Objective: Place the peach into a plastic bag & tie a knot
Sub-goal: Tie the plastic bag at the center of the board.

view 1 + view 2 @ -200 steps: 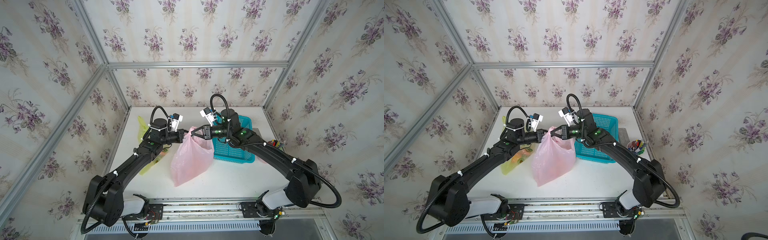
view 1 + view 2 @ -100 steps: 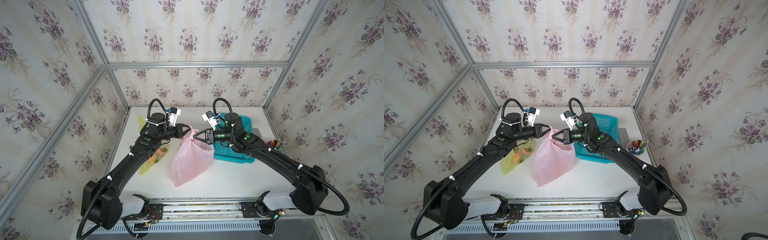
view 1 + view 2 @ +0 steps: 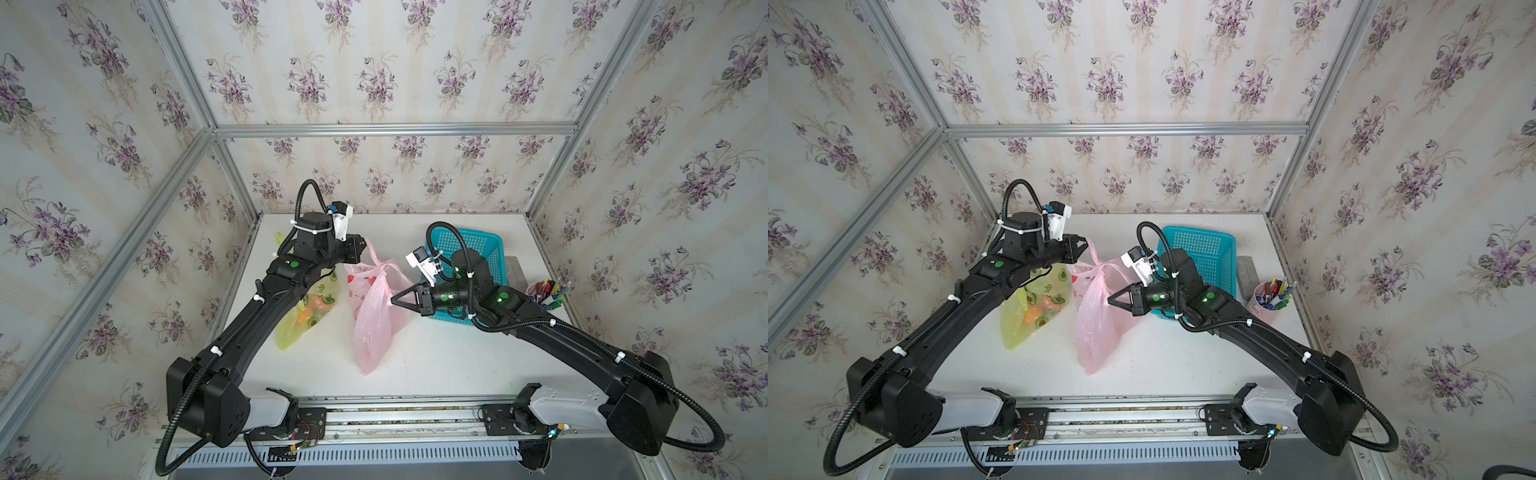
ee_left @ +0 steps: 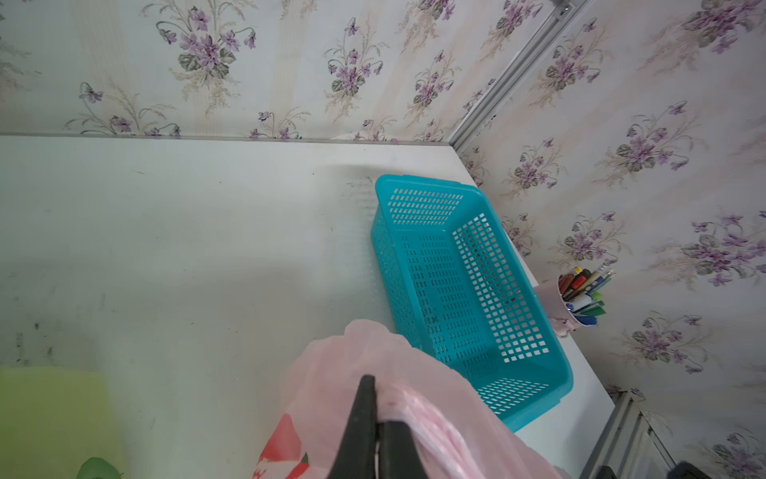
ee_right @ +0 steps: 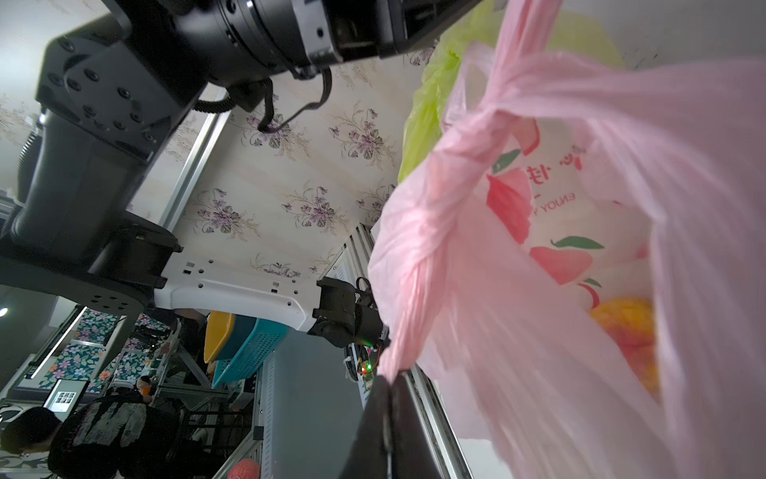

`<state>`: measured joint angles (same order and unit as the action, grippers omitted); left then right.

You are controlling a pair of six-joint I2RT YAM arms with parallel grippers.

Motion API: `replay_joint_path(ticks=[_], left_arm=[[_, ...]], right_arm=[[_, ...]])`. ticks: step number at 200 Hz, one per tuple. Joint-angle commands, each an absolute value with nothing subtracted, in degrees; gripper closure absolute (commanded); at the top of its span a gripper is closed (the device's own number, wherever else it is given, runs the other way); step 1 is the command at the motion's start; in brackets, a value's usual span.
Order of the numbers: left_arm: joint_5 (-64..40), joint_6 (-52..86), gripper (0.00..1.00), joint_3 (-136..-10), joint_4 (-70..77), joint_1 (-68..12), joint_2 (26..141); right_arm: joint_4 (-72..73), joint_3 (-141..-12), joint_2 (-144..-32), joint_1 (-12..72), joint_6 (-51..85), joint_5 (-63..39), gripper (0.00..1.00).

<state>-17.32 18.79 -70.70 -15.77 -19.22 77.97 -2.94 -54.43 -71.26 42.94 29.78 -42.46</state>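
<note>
So, your left gripper [image 3: 362, 246] and right gripper [image 3: 394, 300] are each pinched tight on a twisted handle of the thin pink plastic bag [image 3: 374, 328]. The orange-yellow round peach [image 5: 626, 327] sits inside it, and the bag rests on the white table [image 3: 436, 361].

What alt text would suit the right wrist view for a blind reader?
The shut right gripper pinches a twisted handle of a pink bag, and an orange peach shows through the plastic. The black left arm crosses the frame, and a green bag shows behind the pink one.
</note>
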Motion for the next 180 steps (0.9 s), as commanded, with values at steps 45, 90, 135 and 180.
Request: replay_joint_path(ticks=[45, 90, 135, 180], left_arm=[[-11.04, 17.42, 1.00, -74.76, -16.08, -17.23, 84.47], [-11.83, 17.49, 1.00, -77.80, -16.10, -15.60, 88.08], [-21.62, 18.10, 0.41, -83.74, -18.74, -15.34, 92.25], [-10.53, 17.88, 0.00, -78.88, -21.19, -15.12, 82.24]], right_arm=[[-9.37, -48.58, -67.17, 43.53, 26.59, -39.97, 1.00], [-12.71, -47.71, -65.98, 43.52, 24.29, -37.46, 1.00], [-14.02, -52.70, -68.49, 42.25, 23.47, -31.56, 0.87], [-15.34, -58.57, -67.30, 35.89, 20.12, -8.49, 0.35]])
